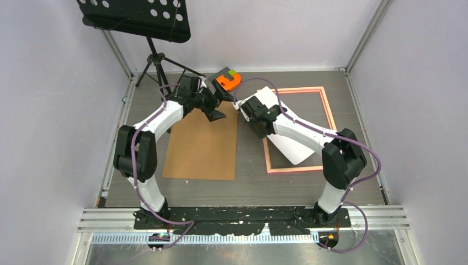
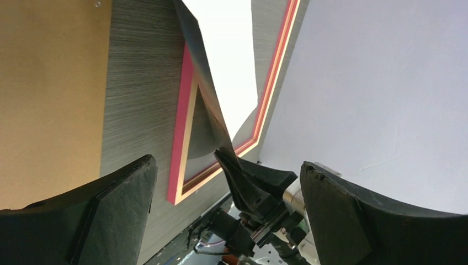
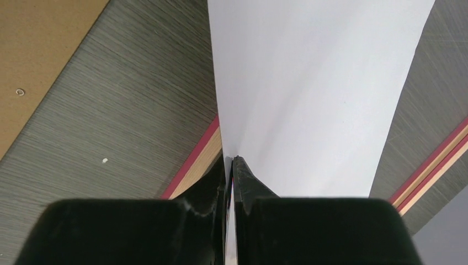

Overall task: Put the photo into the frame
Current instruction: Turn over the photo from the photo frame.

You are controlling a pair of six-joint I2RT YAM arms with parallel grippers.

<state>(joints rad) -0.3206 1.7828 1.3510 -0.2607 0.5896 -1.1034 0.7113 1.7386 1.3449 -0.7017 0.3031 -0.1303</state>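
Note:
The photo (image 1: 291, 144) shows mostly its white back. It slants up from inside the salmon-bordered frame (image 1: 328, 109), which lies flat on the table at the right. My right gripper (image 1: 240, 105) is shut on the photo's raised edge, the fingertips (image 3: 241, 168) pinching the sheet (image 3: 314, 94) above the frame's border (image 3: 194, 159). My left gripper (image 1: 219, 104) stands wide open just left of it. In the left wrist view its fingers (image 2: 116, 204) straddle the right gripper's shut tips, with the photo (image 2: 229, 66) and frame (image 2: 185, 110) beyond. The printed side is mostly hidden.
A brown backing board (image 1: 201, 144) lies flat left of the frame, under the left arm. A small orange object (image 1: 228, 81) sits at the back, close to both grippers. A black music stand (image 1: 138, 22) stands at the back left. White walls close in the table.

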